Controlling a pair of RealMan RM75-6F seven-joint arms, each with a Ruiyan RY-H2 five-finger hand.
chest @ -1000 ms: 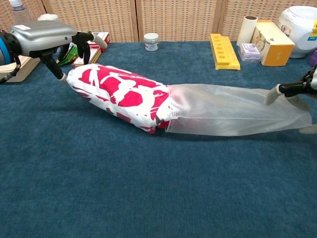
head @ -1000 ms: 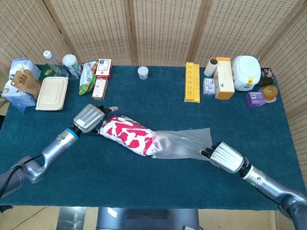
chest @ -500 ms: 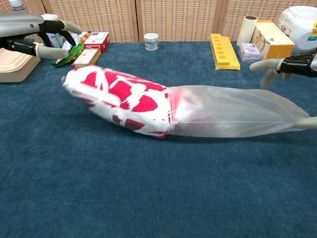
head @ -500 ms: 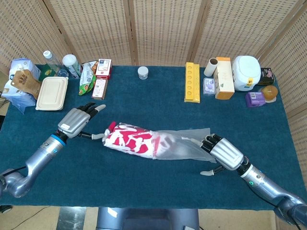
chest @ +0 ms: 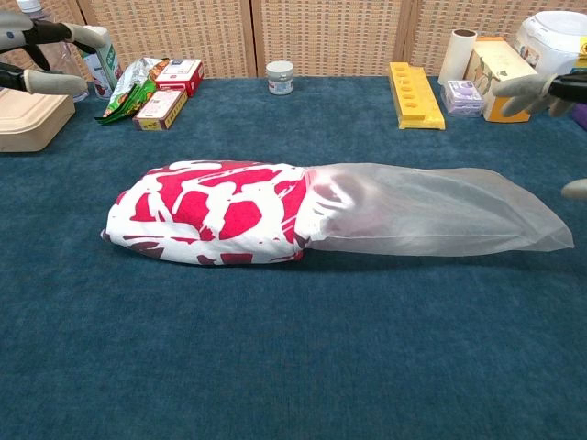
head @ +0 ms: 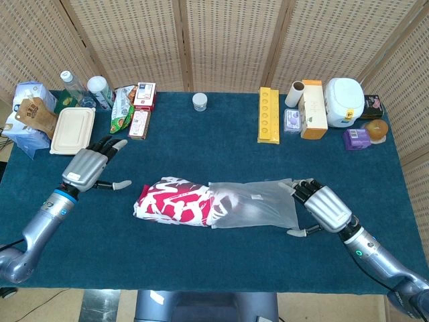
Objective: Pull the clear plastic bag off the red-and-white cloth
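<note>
Left hand (head: 87,168): silver-grey metallic back shell, smooth and rounded; black fingers with pale grey tips. Blue ring at wrist; forearm grey, tubular, darker joint segment near elbow. Right hand (head: 326,206): same silver shell, black fingers, pale tips. Small green light, possibly status LED, on grey forearm just past wrist. Chest view shows only pale fingertips with black segments at frame edges.

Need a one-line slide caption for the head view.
Both hands open beside the red-and-white cloth, its end in the clear plastic bag.
</note>
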